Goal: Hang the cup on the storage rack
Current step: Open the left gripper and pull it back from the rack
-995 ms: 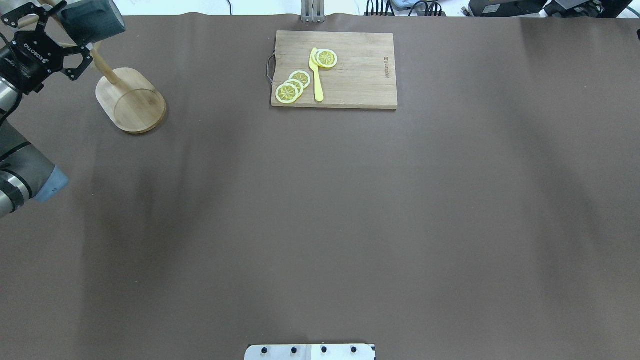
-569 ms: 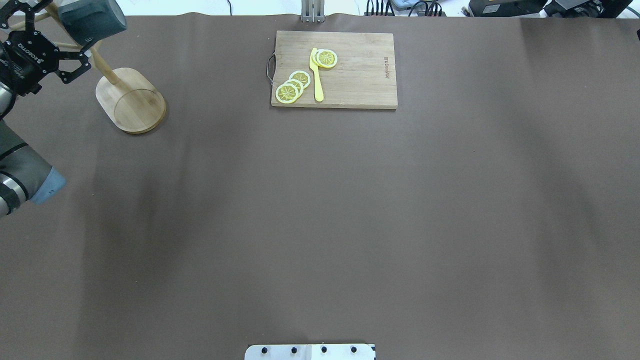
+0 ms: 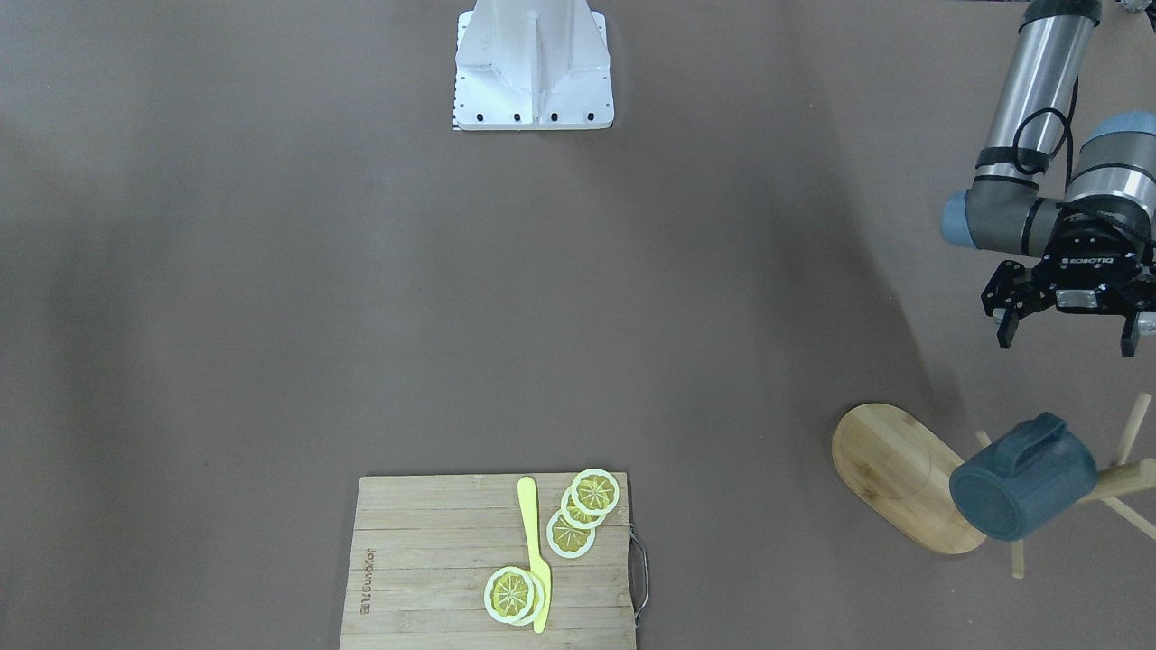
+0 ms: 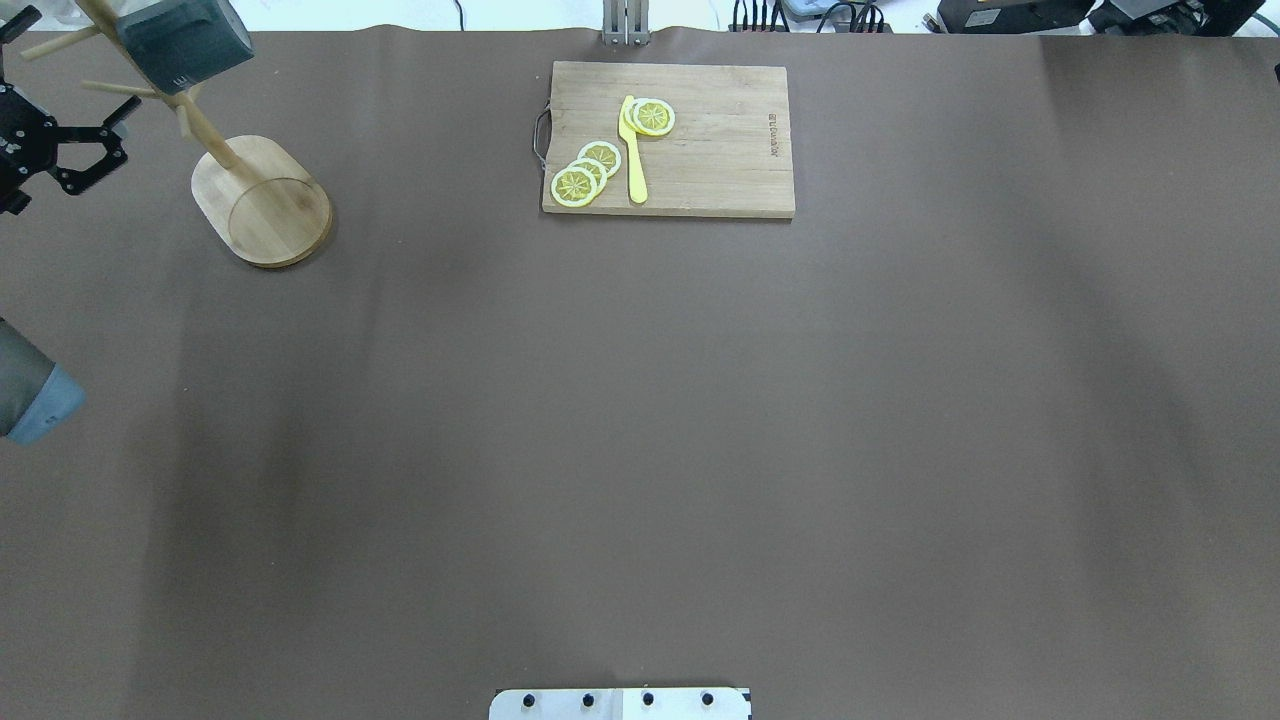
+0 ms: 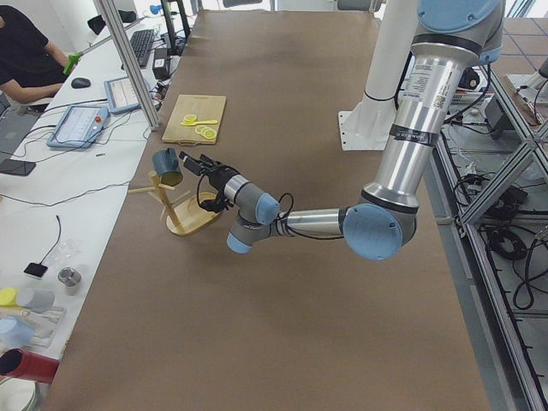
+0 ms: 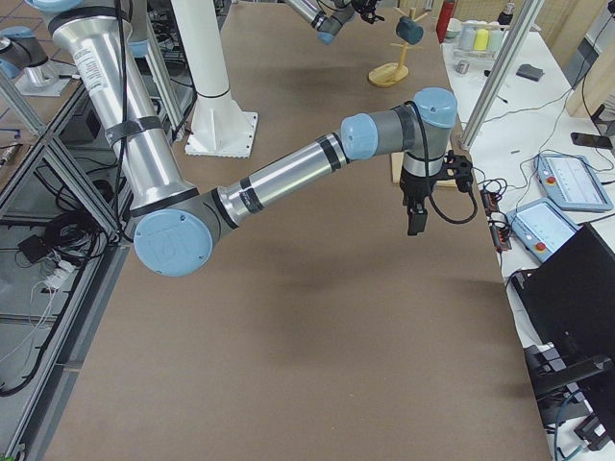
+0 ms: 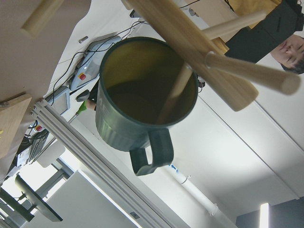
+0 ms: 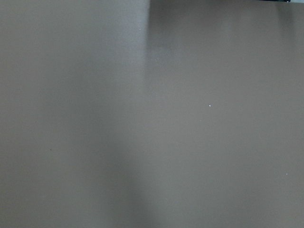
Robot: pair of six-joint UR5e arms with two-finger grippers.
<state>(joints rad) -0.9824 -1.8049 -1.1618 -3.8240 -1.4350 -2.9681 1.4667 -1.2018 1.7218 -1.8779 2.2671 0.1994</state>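
The dark blue-grey cup (image 3: pixel 1025 492) hangs tilted on a peg of the bamboo storage rack (image 3: pixel 890 478), at the table's far left in the overhead view, where the cup (image 4: pixel 180 45) is above the rack's oval base (image 4: pixel 265 205). My left gripper (image 3: pixel 1066 345) is open and empty, apart from the cup, on the robot's side of the rack; it also shows at the overhead view's left edge (image 4: pixel 112 135). The left wrist view looks into the cup's yellowish inside (image 7: pixel 142 99), with a peg running through it. My right gripper (image 6: pixel 415 216) hangs over bare table; it is open.
A rectangular bamboo cutting board (image 4: pixel 668 140) with lemon slices and a yellow knife lies at the table's far middle. The robot's white base plate (image 3: pixel 533 63) sits at the near edge. The right wrist view shows only brown table cover.
My left gripper has drawn back from the cup, leftward and toward the robot, and has opened fully. The cup stays hanging on the rack.
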